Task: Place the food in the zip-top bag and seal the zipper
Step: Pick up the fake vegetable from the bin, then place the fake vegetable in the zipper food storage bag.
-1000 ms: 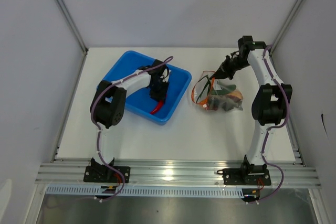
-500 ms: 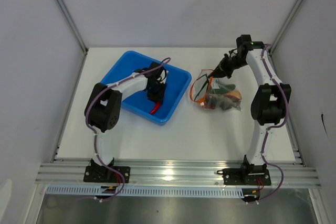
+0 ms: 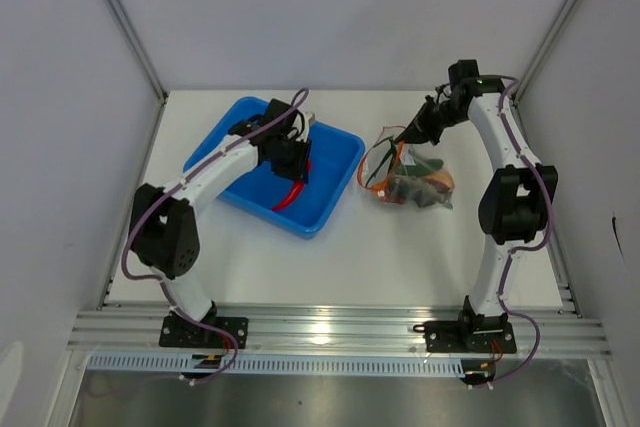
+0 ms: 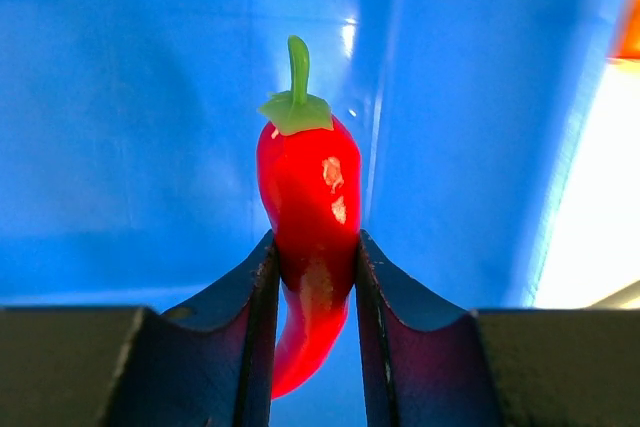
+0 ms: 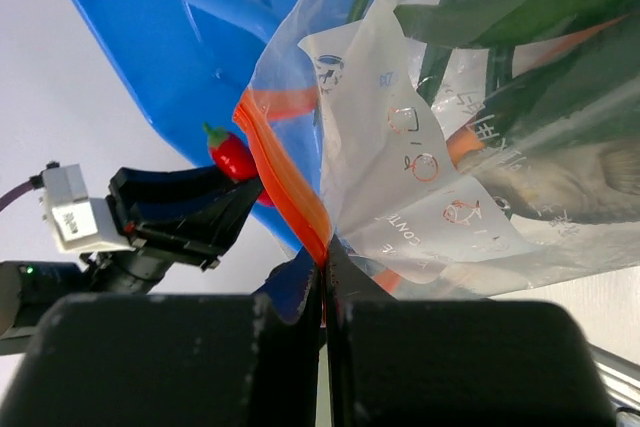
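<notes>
My left gripper (image 3: 296,169) is shut on the red chili (image 3: 288,194), which hangs over the blue tray (image 3: 238,135). In the left wrist view the chili (image 4: 306,182) stands upright, green stem up, pinched between both fingers (image 4: 255,297). My right gripper (image 3: 407,134) is shut on the orange-red zipper (image 5: 287,185) at the far side of the zip-top bag (image 3: 412,185), holding its mouth up and open toward the tray. Green pods (image 5: 520,7) and other food pieces lie inside the clear bag (image 5: 420,157).
The blue tray (image 5: 150,37) lies just left of the bag, its right corner close to the bag's mouth. White table (image 3: 400,257) stretches in front of both. Grey walls and slanted frame posts close in the back and sides.
The left gripper has risen and moved toward the far side of the tray with the chili, its elbow swinging left. The right gripper has drawn the bag's mouth slightly farther back.
</notes>
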